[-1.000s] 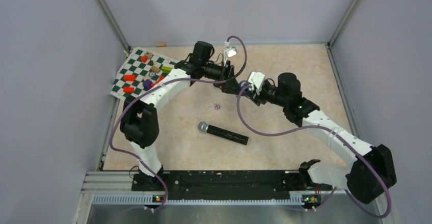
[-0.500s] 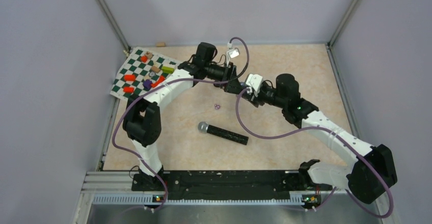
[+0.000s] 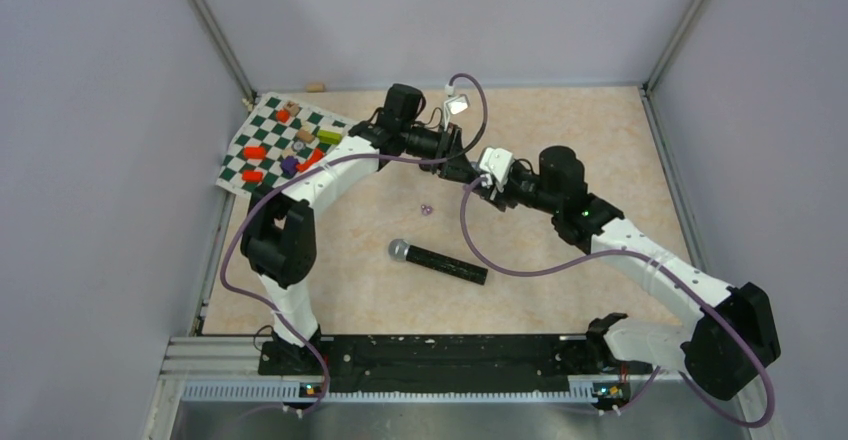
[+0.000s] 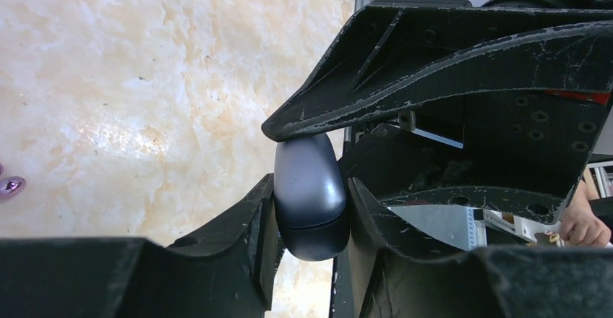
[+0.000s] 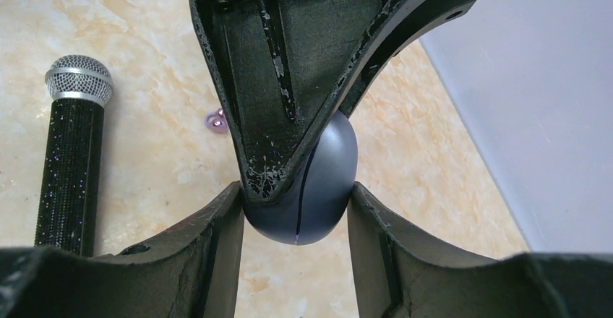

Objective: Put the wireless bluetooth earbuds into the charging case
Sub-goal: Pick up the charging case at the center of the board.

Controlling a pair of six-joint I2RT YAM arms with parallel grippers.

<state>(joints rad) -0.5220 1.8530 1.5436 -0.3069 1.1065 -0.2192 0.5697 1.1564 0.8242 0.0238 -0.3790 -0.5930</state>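
Note:
A dark grey-blue rounded charging case (image 4: 309, 195) hangs above the table between both arms, its lid seam closed. My left gripper (image 4: 311, 220) is shut on it, and so is my right gripper (image 5: 295, 201), squeezing the case (image 5: 327, 181) from the other two sides. In the top view the two grippers meet at mid table, left gripper (image 3: 460, 167) against right gripper (image 3: 484, 182), and they hide the case. Two tiny purple earbuds lie on the table below and to the left, also visible as earbuds in the right wrist view. No black earbuds show.
A black microphone (image 3: 438, 261) with a silver mesh head lies in front of the grippers. A green-and-white checkered board (image 3: 262, 130) with several coloured blocks sits at the far left. Grey walls close in the table on three sides.
My left gripper has shut onto the case that the right gripper holds. The right arm has shifted slightly left toward the left gripper.

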